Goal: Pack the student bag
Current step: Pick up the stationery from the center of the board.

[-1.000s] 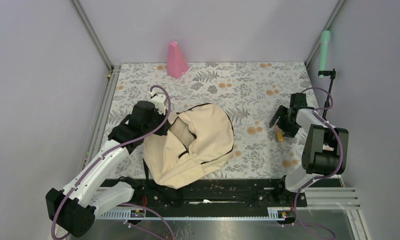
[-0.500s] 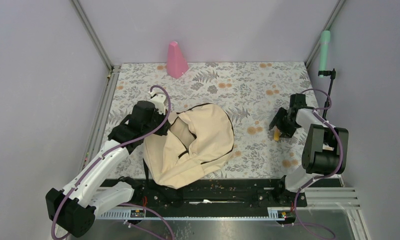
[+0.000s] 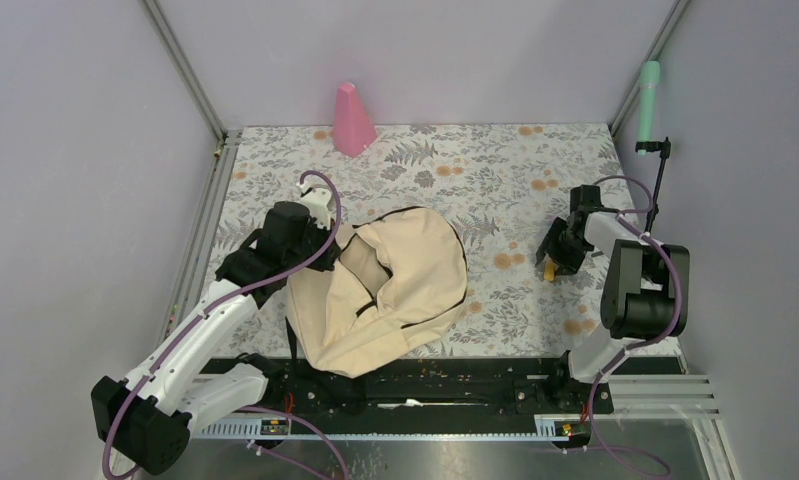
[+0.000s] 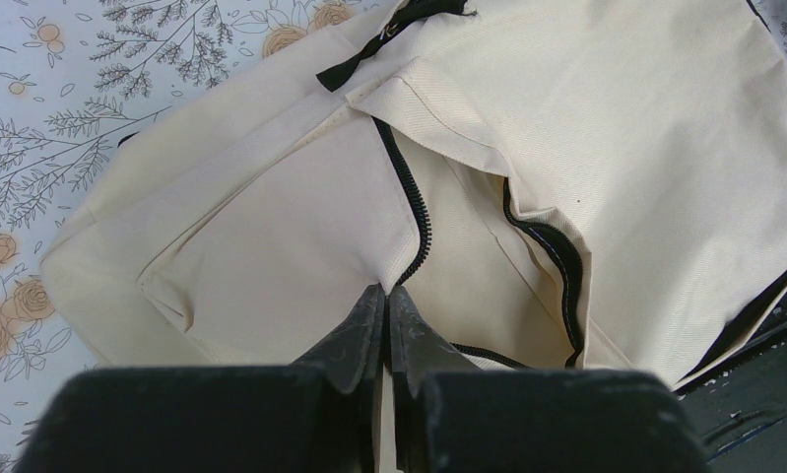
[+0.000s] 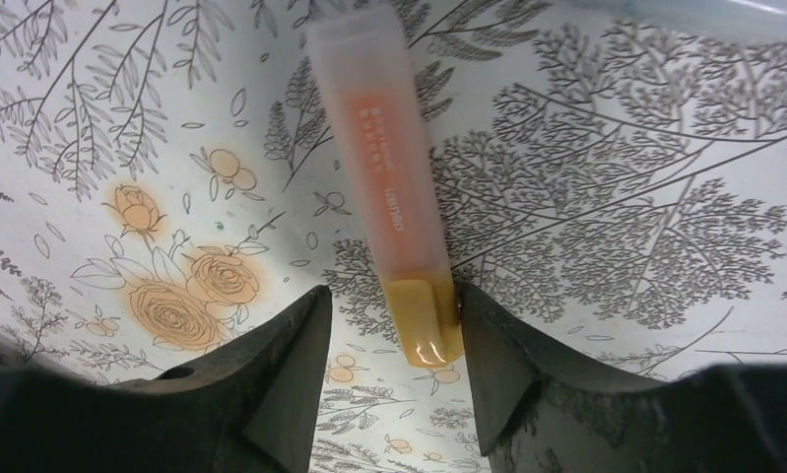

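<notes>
Top external, first note: where does the student bag (image 3: 380, 290) lie? (Ana)

Flat on the floral table cover (image 3: 495, 170), left of centre, its near end over the black rail (image 3: 445, 385) by the arm bases. The main zip is open. The inside is in shadow, so the contents can't be read. (Ben)

Left claw? (Ana)

The left gripper (image 4: 384, 315) is at the bag's far-left edge. In the left wrist view its jaws are pressed fully together, tips at the flap corner beside the zipper teeth. I cannot tell whether cloth is nipped between them. The bag runs off that frame on the right. (Ben)

Right side? (Ana)

The right gripper (image 5: 394, 305) is well apart from the bag, low over the cover. Its jaws are partly spread, straddling the darker end of an orange highlighter (image 5: 384, 187). One finger is at or just beside it and the other shows a gap, so it is not clamped. The barrel print is too blurred to read. (Ben)

Further out? (Ana)

A pink cone (image 3: 353, 120) stands at the far edge. A mint-green cylinder (image 3: 650, 95) sits up on a thin black stand (image 3: 660, 180) at far right; I can't tell what it is. (Ben)
</notes>
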Tool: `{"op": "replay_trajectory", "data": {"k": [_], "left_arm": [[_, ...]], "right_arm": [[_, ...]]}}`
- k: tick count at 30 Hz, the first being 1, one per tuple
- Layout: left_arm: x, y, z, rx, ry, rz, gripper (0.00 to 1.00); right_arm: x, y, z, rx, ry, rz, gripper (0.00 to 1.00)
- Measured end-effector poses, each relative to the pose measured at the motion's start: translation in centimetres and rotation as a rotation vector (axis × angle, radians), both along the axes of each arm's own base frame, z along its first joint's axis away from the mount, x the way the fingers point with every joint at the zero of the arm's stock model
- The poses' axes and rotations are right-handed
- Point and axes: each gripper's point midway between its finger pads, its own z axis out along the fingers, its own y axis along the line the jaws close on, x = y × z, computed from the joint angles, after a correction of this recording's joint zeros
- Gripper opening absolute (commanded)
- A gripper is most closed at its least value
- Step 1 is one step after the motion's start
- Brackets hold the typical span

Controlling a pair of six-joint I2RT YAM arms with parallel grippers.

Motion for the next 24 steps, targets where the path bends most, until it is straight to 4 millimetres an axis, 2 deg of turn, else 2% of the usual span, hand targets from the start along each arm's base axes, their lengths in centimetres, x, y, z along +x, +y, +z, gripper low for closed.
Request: {"op": "replay_trajectory", "data": {"k": [5,11,18,21,24], "left_arm": [[0.0,0.0,0.0,0.000,0.000,0.002,0.00],[0.0,0.0,0.0,0.000,0.000,0.002,0.00],[0.0,0.0,0.0,0.000,0.000,0.002,0.00],[0.0,0.0,0.0,0.000,0.000,0.002,0.00],[0.0,0.0,0.0,0.000,0.000,0.002,0.00]], "right_arm": [[0.0,0.7,-0.1,-0.022,0.012,0.033,0.47],[-0.1,0.8,-0.2,-0.070,0.028,0.062,0.23],[0.0,1.2,-0.2,-0.103,0.037,0.095,0.05],[0.0,1.2,-0.2,-0.107,0.035,0.097,0.01],[-0.2,1.5,0.0,-0.111,-0.003,0.102,0.00]]}}
